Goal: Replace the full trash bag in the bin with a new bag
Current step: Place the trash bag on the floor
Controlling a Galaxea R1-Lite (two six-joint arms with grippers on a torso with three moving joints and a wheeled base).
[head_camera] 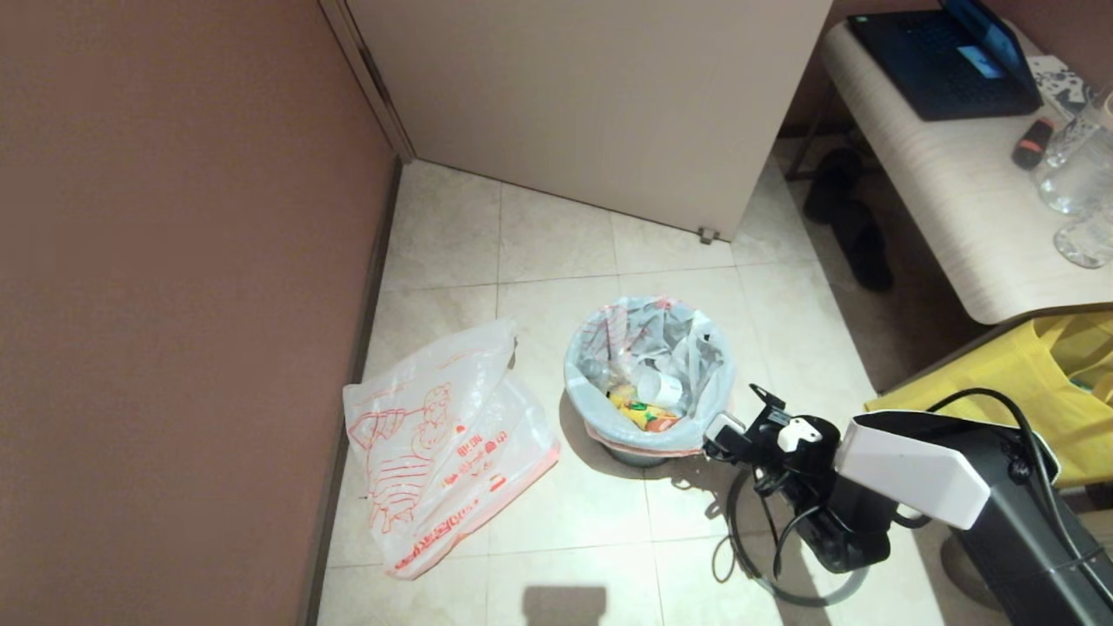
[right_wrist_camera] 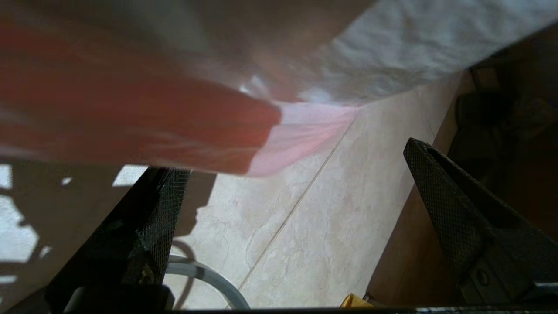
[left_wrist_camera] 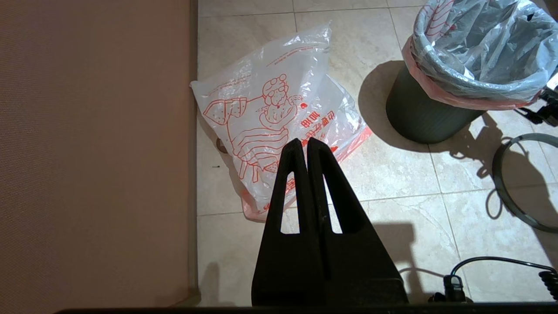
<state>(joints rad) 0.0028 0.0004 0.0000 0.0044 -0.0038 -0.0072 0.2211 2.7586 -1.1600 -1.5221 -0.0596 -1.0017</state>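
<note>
The bin point(head_camera: 641, 455) stands mid-floor, its black body point(left_wrist_camera: 418, 113) showing in the left wrist view. The full trash bag point(head_camera: 648, 348) lines it, holding a white cup and a yellow-orange packet, with its pink rim band point(right_wrist_camera: 305, 126) folded over the edge. The grey hoop point(head_camera: 813, 600) lies on the floor, off the bin, under my right arm. My right gripper point(head_camera: 715, 439) is open at the bin's near-right rim, the pink band just ahead of its fingers point(right_wrist_camera: 161, 196). The new bag point(head_camera: 448, 456) lies flat by the left wall. My left gripper point(left_wrist_camera: 304, 141) hangs shut and empty above it.
A brown wall point(head_camera: 174, 304) runs along the left and a pale door point(head_camera: 609, 96) stands behind. To the right are a yellow tote point(head_camera: 1043, 382) and a table point(head_camera: 956, 209) with a laptop and glasses; dark shoes point(head_camera: 856, 235) lie under it.
</note>
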